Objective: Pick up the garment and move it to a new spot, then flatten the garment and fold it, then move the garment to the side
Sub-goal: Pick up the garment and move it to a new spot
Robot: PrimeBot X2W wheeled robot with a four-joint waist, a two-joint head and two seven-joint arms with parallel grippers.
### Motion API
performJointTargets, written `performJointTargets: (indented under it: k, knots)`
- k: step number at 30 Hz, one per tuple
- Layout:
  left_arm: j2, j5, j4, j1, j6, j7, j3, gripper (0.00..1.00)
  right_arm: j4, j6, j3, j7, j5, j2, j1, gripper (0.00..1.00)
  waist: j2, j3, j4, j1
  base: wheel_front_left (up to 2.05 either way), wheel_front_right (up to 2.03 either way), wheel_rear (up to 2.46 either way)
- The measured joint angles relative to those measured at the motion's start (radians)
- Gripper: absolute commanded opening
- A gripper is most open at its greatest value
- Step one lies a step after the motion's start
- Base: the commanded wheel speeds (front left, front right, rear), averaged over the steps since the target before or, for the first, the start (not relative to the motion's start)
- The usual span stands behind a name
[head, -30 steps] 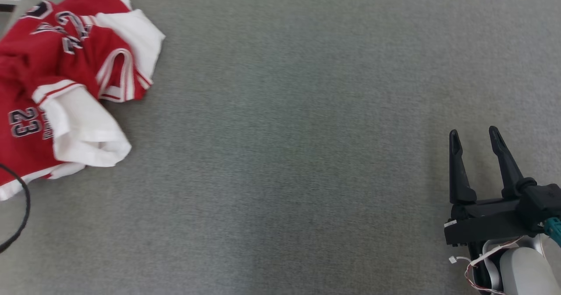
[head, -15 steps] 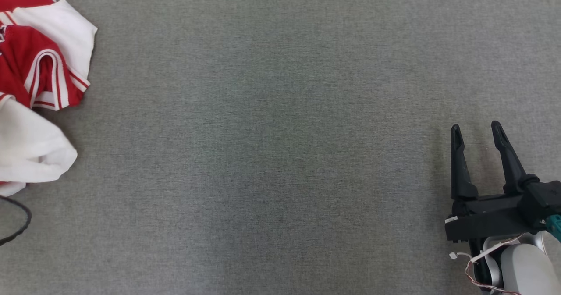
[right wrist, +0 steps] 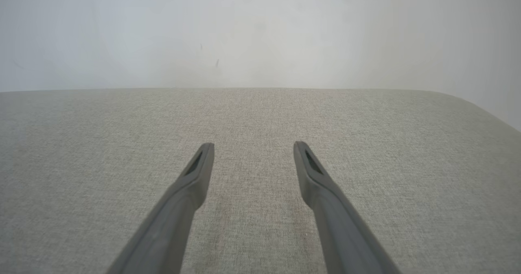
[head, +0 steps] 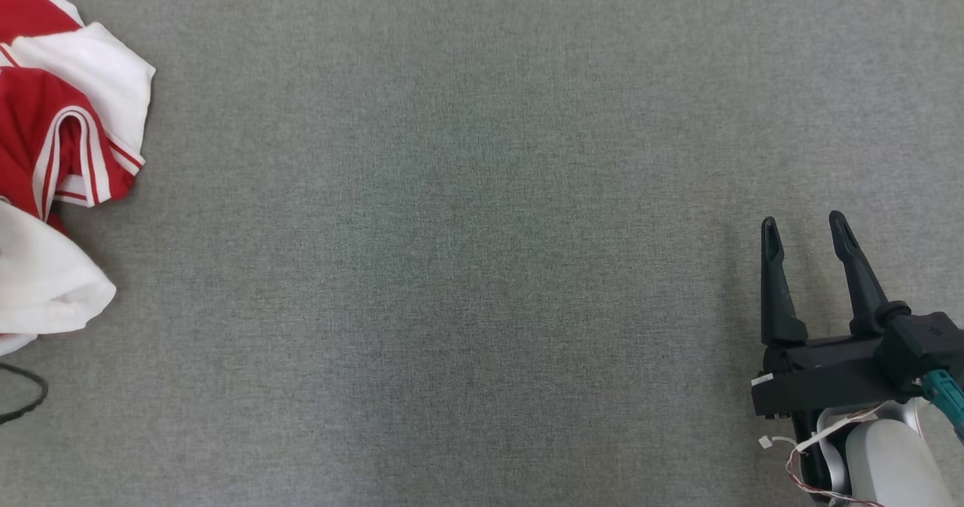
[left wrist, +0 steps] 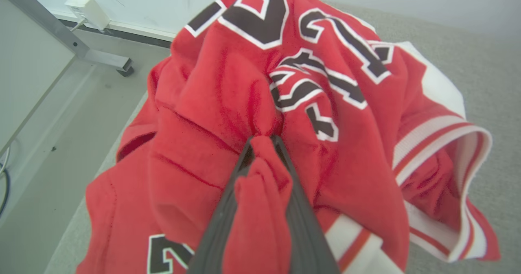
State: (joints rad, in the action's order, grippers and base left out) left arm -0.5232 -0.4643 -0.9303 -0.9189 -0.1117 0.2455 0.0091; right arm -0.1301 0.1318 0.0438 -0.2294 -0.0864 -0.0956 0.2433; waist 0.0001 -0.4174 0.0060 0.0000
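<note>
Grey fabric surface [head: 482, 190]: garment [head: 53, 130] bunched at its far left edge. Left gripper [left wrist: 263, 140] pinched tight on a red fold. Right gripper [head: 803, 222] wide open, empty, well apart. Step: pick-up; next prob needs a lift w/o slipping, then carry to bare middle

You have a counter [head: 482, 236] covered in grey woven cloth, lying flat across its middle and right. In the right wrist view its far edge runs straight against a pale wall [right wrist: 260, 29] and rounds off at the right corner. At the counter's left edge lies a jersey [head: 53, 138], red with white sleeves and striped trim, crumpled in a heap. Just below it a black cable [head: 30, 398] loops in; you cannot tell whether it touches the cloth.
</note>
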Motion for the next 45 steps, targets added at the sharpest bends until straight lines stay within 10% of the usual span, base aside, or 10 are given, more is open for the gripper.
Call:
performJointTargets:
  k: [19, 45]
  knots:
    - [-0.004, 0.113, 0.299, -0.202, -0.002, -0.277, -0.130, 0.00, -0.097, 0.000, -0.022, -0.030, -0.044, 0.032, -0.020, 1.00, -0.0002, 0.166, -0.004, -0.0002, 0.00, 0.00, 0.00]
    - [0.399, -0.001, 0.586, -0.112, 0.018, -0.227, -0.381, 0.00, -0.101, 0.000, -0.021, -0.032, -0.124, 0.044, -0.059, 1.00, -0.0002, 0.208, -0.304, -0.0002, 0.00, 0.00, 0.00]
